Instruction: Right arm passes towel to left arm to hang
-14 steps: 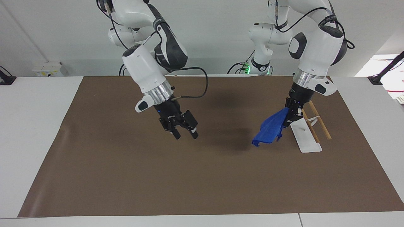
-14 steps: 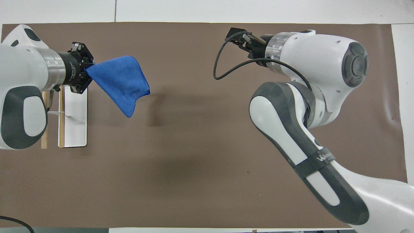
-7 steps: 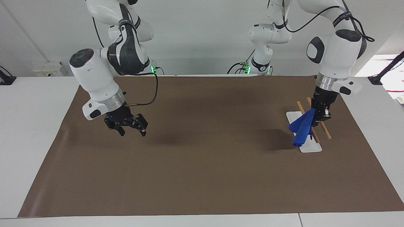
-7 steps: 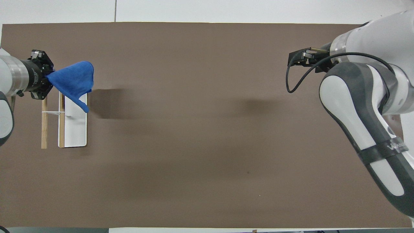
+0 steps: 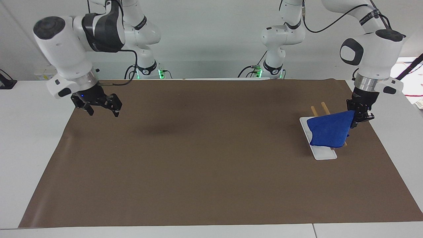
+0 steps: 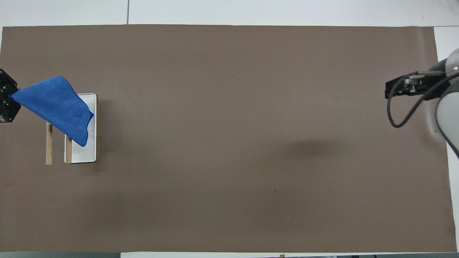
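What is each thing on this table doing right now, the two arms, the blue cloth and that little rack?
left gripper: shut on a corner of the towel, over the rack's end toward the left arm's edge of the table.
towel: held up, spread, draping over the rack's wooden bars.
rack: standing on the brown mat, partly covered by the towel.
right gripper: fingers open, holding nothing, moving toward the mat's edge at the right arm's end.

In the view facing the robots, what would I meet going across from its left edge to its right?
Right arm's open black pincer → bare brown mat → white rack base → bright blue cloth towel → left arm's black pincer.
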Action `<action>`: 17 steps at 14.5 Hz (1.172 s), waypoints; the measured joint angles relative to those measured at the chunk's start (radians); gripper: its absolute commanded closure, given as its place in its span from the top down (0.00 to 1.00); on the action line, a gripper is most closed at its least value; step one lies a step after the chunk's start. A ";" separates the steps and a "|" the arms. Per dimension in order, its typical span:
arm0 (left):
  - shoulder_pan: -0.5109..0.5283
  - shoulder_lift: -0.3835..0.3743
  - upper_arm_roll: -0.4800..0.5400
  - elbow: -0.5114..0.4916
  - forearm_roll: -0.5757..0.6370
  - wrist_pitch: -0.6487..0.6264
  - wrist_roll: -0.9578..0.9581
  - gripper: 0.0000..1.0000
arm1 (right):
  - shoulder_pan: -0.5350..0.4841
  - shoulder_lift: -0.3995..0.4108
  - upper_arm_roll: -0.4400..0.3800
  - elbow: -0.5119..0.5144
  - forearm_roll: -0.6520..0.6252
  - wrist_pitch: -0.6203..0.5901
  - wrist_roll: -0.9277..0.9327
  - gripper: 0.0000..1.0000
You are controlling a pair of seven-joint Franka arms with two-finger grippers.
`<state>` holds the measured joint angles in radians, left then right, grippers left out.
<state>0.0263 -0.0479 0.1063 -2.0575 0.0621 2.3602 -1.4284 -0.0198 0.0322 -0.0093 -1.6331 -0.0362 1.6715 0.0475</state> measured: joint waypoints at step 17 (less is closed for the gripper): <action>0.162 0.003 -0.001 -0.161 0.000 0.165 0.010 0.00 | 0.000 0.002 0.013 0.183 0.043 -0.265 0.022 1.00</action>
<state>0.1885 -0.0451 0.1051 -2.2188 0.0623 2.5252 -1.4189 -0.0201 0.0342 0.0040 -1.4506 0.0071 1.4068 0.0692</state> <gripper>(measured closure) 0.982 0.000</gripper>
